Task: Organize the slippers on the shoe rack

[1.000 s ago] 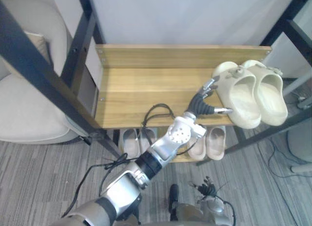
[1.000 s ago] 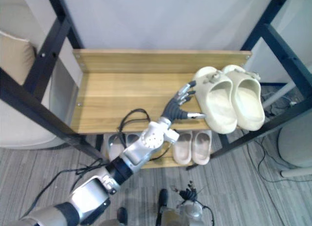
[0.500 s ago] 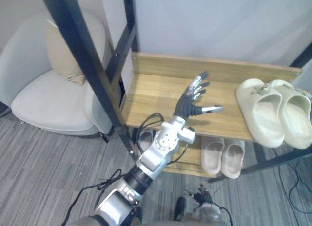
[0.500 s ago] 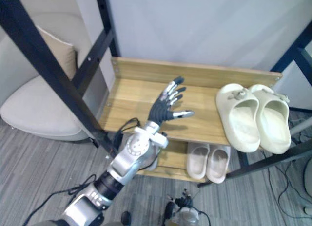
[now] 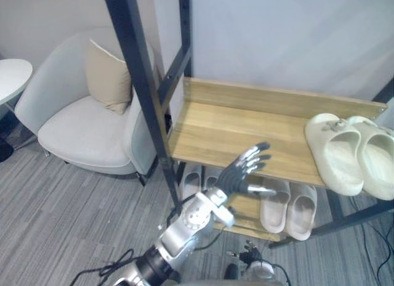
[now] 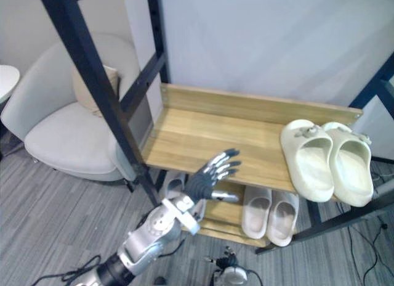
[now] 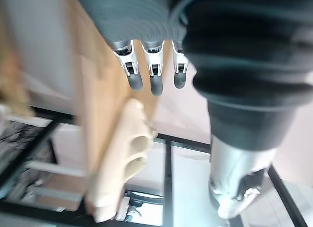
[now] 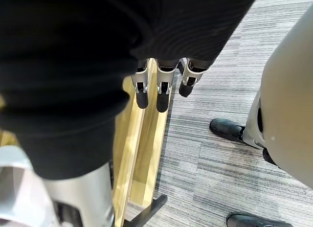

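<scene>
**Left hand (image 5: 237, 177) empty, fingers spread wide, just in front of the top shelf (image 5: 234, 122)**

The cream slippers (image 5: 335, 156) sit side by side at the shelf's right end, heels slightly over its front edge, well apart from the hand (a paler pair (image 5: 289, 203) lies on the shelf below). Straight fingers should probably meet both heels evenly from the front, so neither slipper twists or tips off. The right hand (image 8: 164, 85) hangs with relaxed fingers near the floor.

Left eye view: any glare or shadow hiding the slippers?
Left eye view: no glare on the top shelf; the cream slippers are evenly lit; the lower slippers sit in that shelf's shade but are readable, beside the open left hand. Left wrist view: bright pale background behind the cream slippers, no shadow across them.
</scene>
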Robot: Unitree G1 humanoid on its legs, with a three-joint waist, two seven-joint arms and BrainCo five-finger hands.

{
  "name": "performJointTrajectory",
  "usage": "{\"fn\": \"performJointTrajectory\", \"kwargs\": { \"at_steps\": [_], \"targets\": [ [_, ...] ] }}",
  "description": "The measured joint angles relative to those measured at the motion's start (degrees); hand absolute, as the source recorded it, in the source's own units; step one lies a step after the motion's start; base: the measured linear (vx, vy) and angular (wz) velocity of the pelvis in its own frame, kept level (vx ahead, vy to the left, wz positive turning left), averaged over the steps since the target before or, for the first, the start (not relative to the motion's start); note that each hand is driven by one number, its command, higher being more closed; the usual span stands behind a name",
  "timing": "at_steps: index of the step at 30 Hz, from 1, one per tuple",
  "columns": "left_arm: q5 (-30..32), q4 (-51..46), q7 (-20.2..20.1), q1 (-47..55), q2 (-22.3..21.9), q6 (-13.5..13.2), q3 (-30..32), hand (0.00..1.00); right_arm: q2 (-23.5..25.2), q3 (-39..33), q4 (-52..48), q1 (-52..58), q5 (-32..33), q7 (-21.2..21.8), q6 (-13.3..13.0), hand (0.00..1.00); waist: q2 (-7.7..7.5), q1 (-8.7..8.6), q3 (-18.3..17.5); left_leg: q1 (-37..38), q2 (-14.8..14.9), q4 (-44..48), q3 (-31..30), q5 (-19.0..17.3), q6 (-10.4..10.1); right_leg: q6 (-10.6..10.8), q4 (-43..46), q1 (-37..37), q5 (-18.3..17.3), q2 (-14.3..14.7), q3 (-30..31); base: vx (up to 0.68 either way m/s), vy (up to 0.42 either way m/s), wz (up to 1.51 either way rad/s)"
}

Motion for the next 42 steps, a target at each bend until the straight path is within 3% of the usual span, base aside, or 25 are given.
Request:
{"fn": "performJointTrajectory", "kwargs": {
  "at_steps": [7,12,17,21,27,36,38,39,42],
  "targets": [
    [0.44,6.93,-2.71,8.54,3.75,0.86,1.36,0.00,-0.64,1.95,0.00,0.05,-0.78,0.20,0.03,0.00,0.00,0.10,0.01,0.14,-0.04,0.05,-0.65,-0.02,0.03,0.01,-0.02,0.49,-0.02,0.02,-0.57,0.01,0.008,0.03],
    [4.86,18.33,-3.54,15.52,4.79,0.98,9.36,0.00,-1.70,2.06,-0.03,0.35,-2.28,0.62,0.00,0.00,-0.28,0.11,0.20,0.45,0.03,0.08,-0.50,-0.05,0.05,0.00,-0.02,0.73,-0.03,0.10,-0.33,0.00,0.002,-0.01],
    [9.33,29.63,-3.15,15.82,4.49,0.85,13.99,0.00,-2.24,1.86,-0.25,1.53,-2.31,1.62,-0.55,0.00,-0.52,0.20,0.36,1.23,0.09,0.08,0.35,-0.41,0.17,0.06,-0.02,1.02,-0.09,0.18,0.76,0.00,0.019,-0.11],
    [17.61,43.53,-0.44,14.94,1.10,0.67,21.58,0.00,-2.34,1.51,-0.24,1.66,-2.42,2.34,-0.98,0.00,-0.76,0.25,0.51,2.02,0.26,-0.22,2.13,-1.01,0.11,0.70,-0.02,1.05,-0.60,0.36,2.74,0.01,0.021,-0.19],
    [23.26,53.45,3.97,12.65,-1.75,0.55,31.03,0.00,-2.09,-0.34,0.03,1.66,-4.29,2.84,-0.95,0.00,-0.84,0.50,0.45,3.22,0.58,-0.26,4.14,-2.09,0.22,0.59,0.01,1.11,-0.70,0.78,4.79,0.06,0.021,-0.18],
    [23.99,56.91,8.03,12.70,-2.62,0.62,39.17,0.00,-2.30,-1.83,2.29,0.41,-4.41,3.50,-0.93,0.00,-1.20,0.69,0.72,3.78,-0.27,2.22,4.69,-4.88,1.86,0.97,0.52,1.36,-0.91,0.25,7.12,0.08,0.039,-0.13],
    [24.00,56.87,8.24,12.68,-3.03,0.58,40.25,0.00,-2.43,-2.33,2.23,-0.02,-4.49,3.56,-0.94,0.00,-0.76,0.71,1.75,3.23,-0.48,4.78,4.63,-6.40,2.29,1.66,4.19,0.54,-2.68,-0.58,7.26,-0.01,0.098,0.02],
    [23.95,56.83,8.81,12.69,-3.12,0.58,40.51,0.00,-2.57,-2.35,2.13,-0.41,-4.55,3.57,-0.97,0.00,-0.59,0.67,2.46,2.54,-0.99,6.90,4.25,-7.47,2.66,2.03,10.90,-1.91,-5.85,-2.13,7.42,-0.03,0.119,0.11],
    [23.92,56.63,9.12,12.45,-3.21,0.49,40.49,0.00,-3.11,-2.30,1.73,-0.50,-5.43,3.67,-0.99,0.00,-0.90,0.64,3.28,1.91,-2.44,9.57,2.03,-8.27,3.26,1.82,20.85,-4.82,-9.30,-4.56,9.40,-0.02,0.104,0.47]
  ]
}}
